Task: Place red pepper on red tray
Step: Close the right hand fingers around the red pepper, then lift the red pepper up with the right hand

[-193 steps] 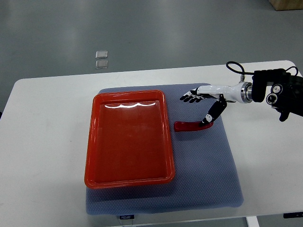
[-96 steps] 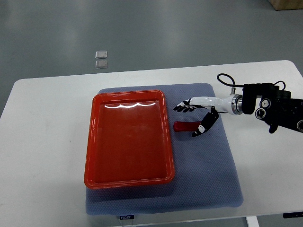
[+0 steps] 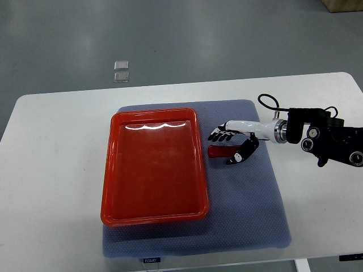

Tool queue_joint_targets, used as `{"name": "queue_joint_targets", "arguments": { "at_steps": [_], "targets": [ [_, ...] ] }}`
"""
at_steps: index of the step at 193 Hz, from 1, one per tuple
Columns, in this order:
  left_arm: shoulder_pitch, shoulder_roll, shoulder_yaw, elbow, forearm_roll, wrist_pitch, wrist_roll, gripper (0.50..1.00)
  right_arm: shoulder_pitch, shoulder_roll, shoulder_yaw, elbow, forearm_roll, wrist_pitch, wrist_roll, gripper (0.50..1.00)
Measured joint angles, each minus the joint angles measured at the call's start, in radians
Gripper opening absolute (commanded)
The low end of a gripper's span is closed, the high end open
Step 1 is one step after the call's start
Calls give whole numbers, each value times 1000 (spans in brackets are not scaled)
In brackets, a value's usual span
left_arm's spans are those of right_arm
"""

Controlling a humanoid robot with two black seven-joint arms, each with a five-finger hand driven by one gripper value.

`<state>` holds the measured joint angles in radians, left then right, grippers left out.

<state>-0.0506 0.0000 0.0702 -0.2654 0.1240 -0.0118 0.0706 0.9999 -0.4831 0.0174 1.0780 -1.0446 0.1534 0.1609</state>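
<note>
A red pepper (image 3: 220,151) lies on the blue-grey mat (image 3: 249,209), just right of the red tray (image 3: 154,165). My right hand (image 3: 227,146) comes in from the right edge and hovers over the pepper. Its fingers (image 3: 218,135) are spread above the pepper's far side and the thumb (image 3: 238,156) reaches down on its near side. The pepper's right end is hidden under the hand. The hand holds nothing. The tray is empty. The left arm is out of view.
The mat lies on a white table (image 3: 51,170). Two small clear squares (image 3: 121,70) lie on the grey floor beyond the table. A black cable (image 3: 269,105) loops above my right wrist.
My right hand has moved left and down toward me, from mostly beyond the pepper's far side to straddling the pepper. The pepper has not moved.
</note>
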Motion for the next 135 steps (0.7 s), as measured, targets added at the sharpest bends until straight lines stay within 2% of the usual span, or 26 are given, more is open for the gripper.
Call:
{"name": "queue_joint_targets", "arguments": {
  "at_steps": [9, 18, 70, 135],
  "targets": [
    [0, 0, 0, 0, 0, 0, 0, 1000, -3, -1, -3, 0, -13, -5, 1, 529],
    [0, 0, 0, 0, 0, 0, 0, 1000, -5, -2, -7, 0, -24, -9, 1, 500],
    [0, 0, 0, 0, 0, 0, 0, 1000, -9, -13, -19, 0, -42, -33, 2, 500],
    [1, 0, 0, 0, 0, 1, 0, 1000, 20, -68, -8, 10, -35, -28, 2, 500]
  ]
}}
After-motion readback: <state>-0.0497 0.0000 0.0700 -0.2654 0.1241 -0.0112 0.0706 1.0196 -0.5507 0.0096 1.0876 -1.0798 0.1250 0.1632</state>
